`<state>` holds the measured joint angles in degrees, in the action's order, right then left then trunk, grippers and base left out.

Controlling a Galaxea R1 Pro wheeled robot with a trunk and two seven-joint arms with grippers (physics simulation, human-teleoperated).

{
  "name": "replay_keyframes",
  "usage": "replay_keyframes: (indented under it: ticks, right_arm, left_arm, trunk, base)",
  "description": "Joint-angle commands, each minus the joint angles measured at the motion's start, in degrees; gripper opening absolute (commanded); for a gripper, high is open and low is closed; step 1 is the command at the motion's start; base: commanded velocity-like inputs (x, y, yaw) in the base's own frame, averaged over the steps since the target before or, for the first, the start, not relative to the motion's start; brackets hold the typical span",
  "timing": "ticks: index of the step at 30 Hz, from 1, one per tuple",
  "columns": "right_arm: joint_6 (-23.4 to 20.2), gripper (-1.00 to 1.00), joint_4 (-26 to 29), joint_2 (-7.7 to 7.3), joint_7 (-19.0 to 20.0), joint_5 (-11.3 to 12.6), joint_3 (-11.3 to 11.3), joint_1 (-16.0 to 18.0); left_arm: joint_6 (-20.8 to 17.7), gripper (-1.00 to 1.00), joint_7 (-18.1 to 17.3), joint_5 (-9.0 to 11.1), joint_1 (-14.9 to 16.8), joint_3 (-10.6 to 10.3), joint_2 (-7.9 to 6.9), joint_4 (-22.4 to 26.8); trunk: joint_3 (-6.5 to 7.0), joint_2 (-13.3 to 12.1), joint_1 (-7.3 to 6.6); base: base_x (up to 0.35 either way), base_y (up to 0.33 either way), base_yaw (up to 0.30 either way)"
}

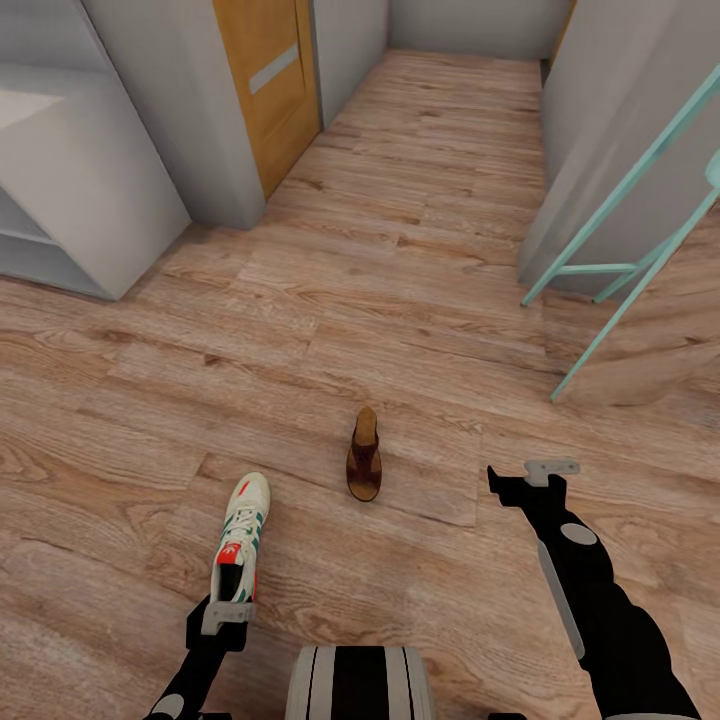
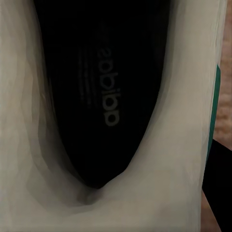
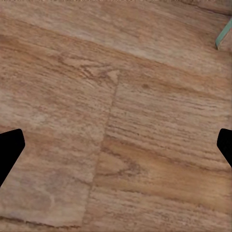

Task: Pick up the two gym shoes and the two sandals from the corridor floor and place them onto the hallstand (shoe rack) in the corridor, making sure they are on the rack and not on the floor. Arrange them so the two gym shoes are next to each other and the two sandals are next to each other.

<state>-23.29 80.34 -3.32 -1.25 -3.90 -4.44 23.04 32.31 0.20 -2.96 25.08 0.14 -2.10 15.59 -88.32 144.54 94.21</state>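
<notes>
One gym shoe [image 1: 240, 540] lay on the corridor floor [image 1: 400, 250] near the robot, on its left side, toe pointing away down the hall. The left gripper [image 1: 226, 616] was right at the shoe's heel. From the head view I could not tell if it was holding the heel or just touching it. The left wrist view looked straight down into the shoe [image 2: 111, 96] — dark insole, white walls, a strip of green at one edge — so the gripper was very close above the opening.

One sandal [image 1: 364, 456] lay a little farther off and to the right of the shoe, apart from it, with bare planks between them.

The right gripper [image 1: 520, 478] hung out on the right, over bare floor. Its two black fingers [image 3: 9, 150] sat far apart at the edges of the right wrist view, wide open, with nothing between them but wood [image 3: 116, 125].

There was plenty of open floor in the middle. The hall ran on straight to the far end, where it grew narrower between grey walls [image 1: 590, 130]. On the far left stood a pale grey piece of furniture with open shelves [image 1: 60, 190], its corner jutting out onto the planks. Past it was a wooden door [image 1: 268, 80]. On the right, thin teal legs [image 1: 620, 270] slanted down to the floor — they stood close to the right wall's corner.
</notes>
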Motion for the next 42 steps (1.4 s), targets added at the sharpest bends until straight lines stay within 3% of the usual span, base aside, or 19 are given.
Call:
replay_keyframes:
  ticks: [1,15,35,41,42]
  right_arm:
    - [-0.4,1.00,0.1,-0.02,-0.1,-0.4,0.0,0.0]
    - [-0.4,1.00,0.2,-0.02,-0.1,-0.4,0.0,0.0]
    - [-0.2,1.00,-1.1,-0.02,-0.1,-0.5,0.0,-0.1]
    - [0.6,1.00,-7.8,-0.02,0.0,-0.4,0.0,-0.7]
    - [2.3,1.00,-11.7,-0.02,0.0,-0.4,0.0,-0.9]
  left_arm:
    - [0.2,-1.00,0.0,-0.3,0.0,0.0,-0.01,0.0]
    - [0.6,-1.00,0.1,-0.3,0.0,0.0,-0.01,0.1]
    - [0.6,-1.00,0.1,-0.3,0.0,0.0,-0.09,-0.1]
    - [0.6,-1.00,0.1,-0.2,-0.2,0.0,-0.22,-0.5]
    - [0.6,-1.00,0.1,-0.2,-0.6,0.1,-0.30,-0.6]
  trunk:
    - [-0.03,0.0,-0.01]
    - [0.72,0.0,-0.01]
    - [6.92,-0.3,-0.52]
    - [8.78,-0.3,-0.68]
    - [9.09,-0.3,-0.71]
  base:
    - [0.000,0.000,0.000]
    - [0.000,0.000,0.000]
    - [0.000,0.000,0.000]
    - [0.000,0.000,0.000]
    - [0.000,0.000,0.000]
